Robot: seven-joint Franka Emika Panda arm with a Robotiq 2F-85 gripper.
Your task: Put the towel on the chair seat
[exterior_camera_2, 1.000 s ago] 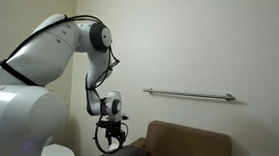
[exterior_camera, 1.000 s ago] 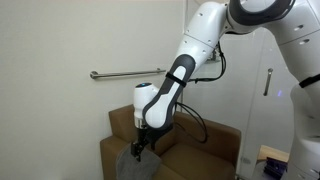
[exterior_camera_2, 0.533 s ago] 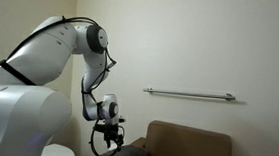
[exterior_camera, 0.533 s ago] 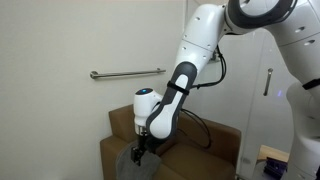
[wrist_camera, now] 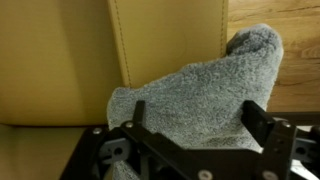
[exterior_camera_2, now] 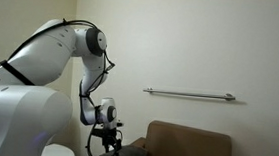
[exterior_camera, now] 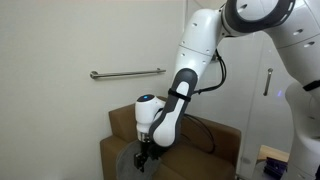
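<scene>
Lower edge of towel behind hand

One tan-brown armchair, one grey towel on the armchair, one wall rail above the armchair, one robot arm over the armchair, one gripper, two fingers.

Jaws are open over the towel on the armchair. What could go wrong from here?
1. The soft grey towel is draped fairly flat between the open jaws; closing may catch only a top fold, which could slip out on lifting.
2. It lies right against the tan-brown upholstered armchair; going lower might pinch the upholstery too.
</scene>
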